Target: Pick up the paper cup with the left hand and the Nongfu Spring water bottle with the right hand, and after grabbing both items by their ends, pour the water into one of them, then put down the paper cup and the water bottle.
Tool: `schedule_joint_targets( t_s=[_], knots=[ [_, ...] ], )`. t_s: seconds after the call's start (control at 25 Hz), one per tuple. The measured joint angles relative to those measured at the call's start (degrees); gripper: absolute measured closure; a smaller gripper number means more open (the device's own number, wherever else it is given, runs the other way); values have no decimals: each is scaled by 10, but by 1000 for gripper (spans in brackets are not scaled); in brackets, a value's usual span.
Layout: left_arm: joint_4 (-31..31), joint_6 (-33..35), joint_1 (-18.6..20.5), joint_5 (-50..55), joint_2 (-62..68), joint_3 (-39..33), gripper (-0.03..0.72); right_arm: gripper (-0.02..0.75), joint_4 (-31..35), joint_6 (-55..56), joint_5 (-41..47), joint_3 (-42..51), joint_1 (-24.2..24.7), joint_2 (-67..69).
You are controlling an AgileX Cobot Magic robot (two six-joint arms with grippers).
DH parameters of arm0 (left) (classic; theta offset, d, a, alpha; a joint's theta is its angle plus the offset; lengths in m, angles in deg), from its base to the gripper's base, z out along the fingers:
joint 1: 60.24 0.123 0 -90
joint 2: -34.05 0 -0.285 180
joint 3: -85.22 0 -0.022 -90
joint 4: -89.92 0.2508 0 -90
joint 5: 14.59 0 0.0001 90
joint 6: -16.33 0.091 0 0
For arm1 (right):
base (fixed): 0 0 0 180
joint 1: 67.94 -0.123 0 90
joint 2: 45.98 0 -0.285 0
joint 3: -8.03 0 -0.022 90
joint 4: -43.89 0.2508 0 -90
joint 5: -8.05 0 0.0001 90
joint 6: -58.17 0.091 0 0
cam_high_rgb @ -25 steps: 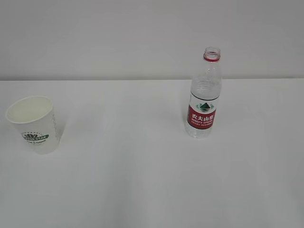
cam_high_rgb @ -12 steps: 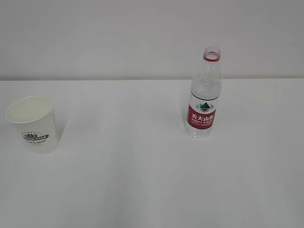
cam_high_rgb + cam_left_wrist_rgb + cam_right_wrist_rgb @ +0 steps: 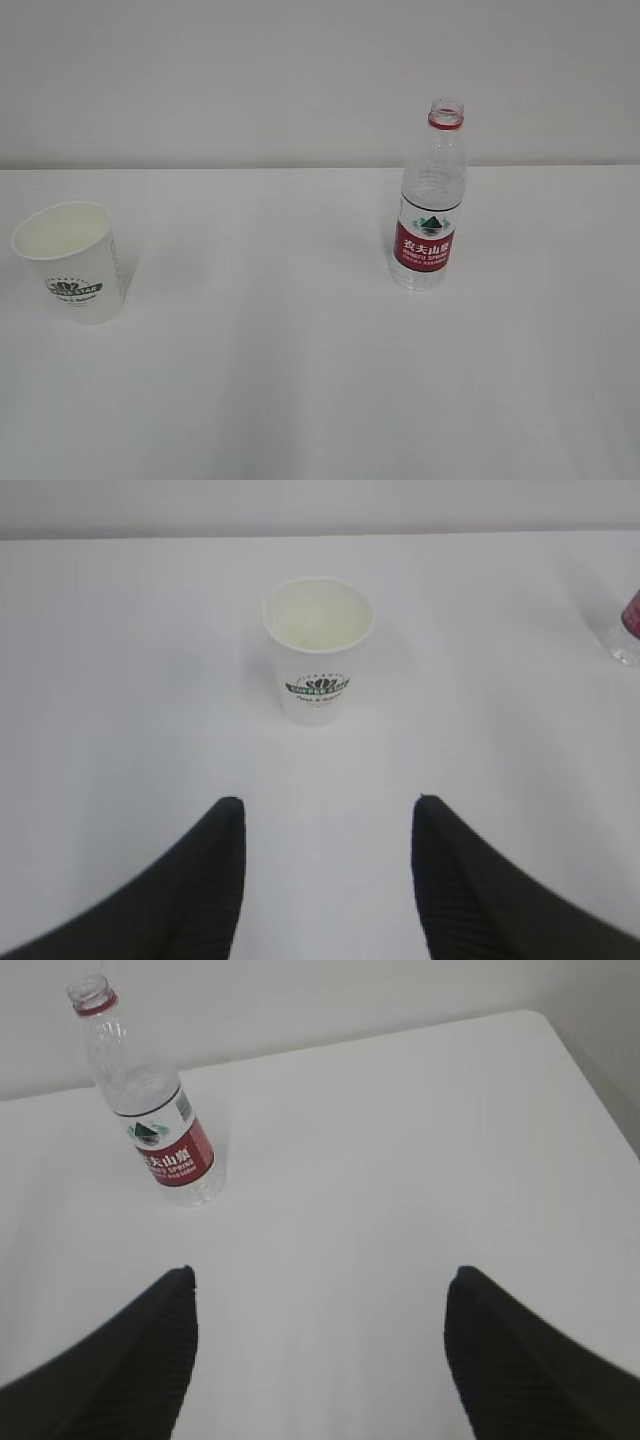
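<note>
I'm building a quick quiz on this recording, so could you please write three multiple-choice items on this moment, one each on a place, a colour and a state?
1. Where does the paper cup stand, seen from the exterior view?
A. left of the bottle
B. right of the bottle
C. on top of the bottle

2. What colour is the label of the Nongfu Spring water bottle?
A. blue
B. red
C. yellow

3. How is the left gripper?
A. shut on the cup
B. shut on the bottle
C. open, holding nothing

Answers:
1 A, the cup stands far left on the table.
2 B, red with white characters.
3 C, its fingers are apart, short of the cup.
</note>
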Motion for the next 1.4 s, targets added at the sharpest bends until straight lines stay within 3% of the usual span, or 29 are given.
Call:
schedule_joint_targets(
  t_s=[0.28,0.68,0.92,1.4],
  knots=[
    [44,0,0,-35,54,41,298,157,1,-10,-48,-16,0,55],
    [67,0,0,-163,76,44,298,156,16,-18,-139,-37,0,119],
    [67,0,0,-205,135,44,298,157,75,-110,-175,-38,0,152],
    [67,0,0,-291,232,44,298,156,114,-196,-299,-38,0,193]
  ],
)
